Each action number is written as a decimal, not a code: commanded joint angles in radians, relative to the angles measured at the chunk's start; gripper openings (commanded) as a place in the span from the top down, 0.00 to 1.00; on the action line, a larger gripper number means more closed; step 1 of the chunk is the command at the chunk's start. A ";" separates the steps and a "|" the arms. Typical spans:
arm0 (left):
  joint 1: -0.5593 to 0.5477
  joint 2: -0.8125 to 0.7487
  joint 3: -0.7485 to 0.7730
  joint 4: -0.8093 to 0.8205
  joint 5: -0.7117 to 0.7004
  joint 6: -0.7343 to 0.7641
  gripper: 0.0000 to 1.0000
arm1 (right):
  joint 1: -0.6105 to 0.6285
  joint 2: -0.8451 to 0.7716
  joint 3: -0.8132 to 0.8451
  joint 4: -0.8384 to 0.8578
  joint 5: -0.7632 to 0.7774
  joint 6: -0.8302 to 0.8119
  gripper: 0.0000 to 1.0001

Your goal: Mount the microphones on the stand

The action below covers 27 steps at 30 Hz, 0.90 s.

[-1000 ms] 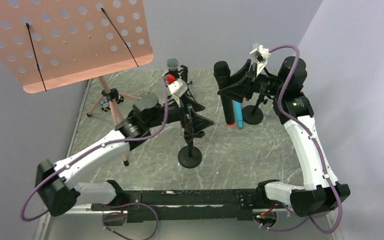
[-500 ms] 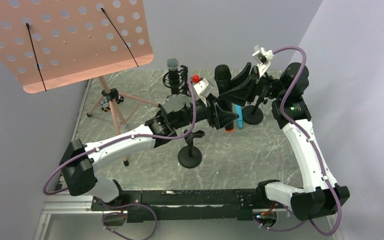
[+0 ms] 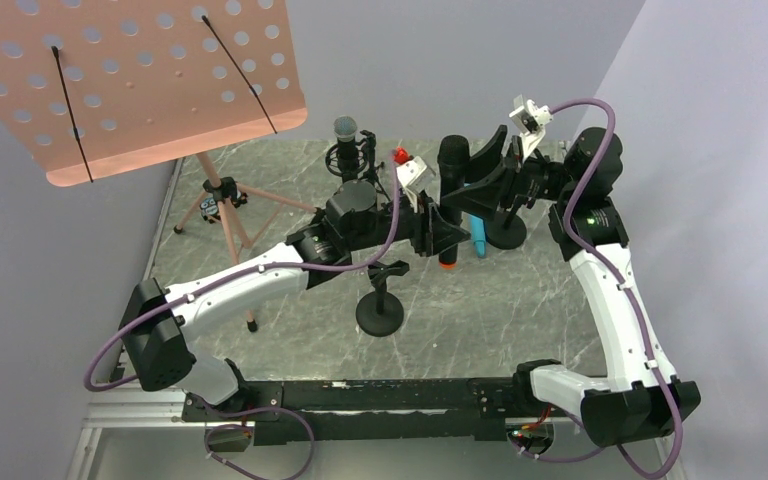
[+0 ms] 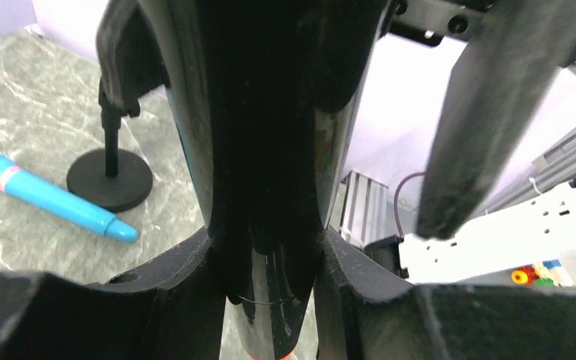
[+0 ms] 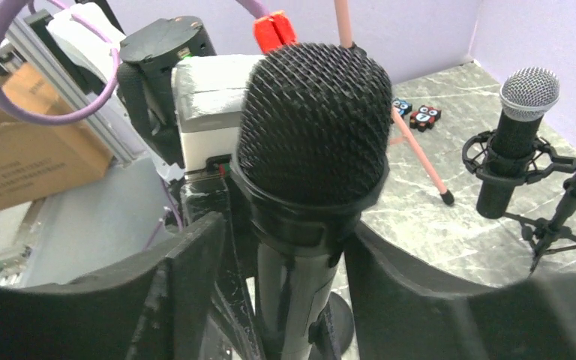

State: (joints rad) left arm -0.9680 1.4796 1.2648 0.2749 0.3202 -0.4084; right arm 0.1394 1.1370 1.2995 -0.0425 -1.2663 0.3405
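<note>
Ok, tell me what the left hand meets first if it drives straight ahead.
The right hand, probably: it sits just beyond the black microphone the left hand is shut on; depth unclear.

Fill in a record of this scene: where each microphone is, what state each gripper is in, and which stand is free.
black microphone with orange end: upright in the air, between both grippers
left gripper: shut on its lower body
right gripper: jaws on either side of its neck, small gaps showing
silver-mesh microphone: upright in a mount at the back
blue microphone: lying on the table beside a round-based stand
front stand: no microphone in its clip
</note>
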 commanded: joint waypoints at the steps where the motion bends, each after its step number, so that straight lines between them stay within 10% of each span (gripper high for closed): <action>1: 0.024 -0.030 0.058 -0.098 0.088 0.020 1.00 | -0.003 -0.024 -0.020 0.106 -0.038 0.047 0.33; 14: 0.029 0.003 0.100 -0.092 0.149 0.031 1.00 | 0.008 -0.007 -0.145 0.382 -0.061 0.296 0.23; 27: 0.037 -0.021 0.076 -0.055 0.147 0.007 0.91 | 0.011 -0.019 -0.153 0.425 -0.044 0.328 0.93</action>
State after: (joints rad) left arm -0.9409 1.4895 1.3190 0.1413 0.4656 -0.3859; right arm 0.1467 1.1389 1.1328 0.3424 -1.2999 0.6682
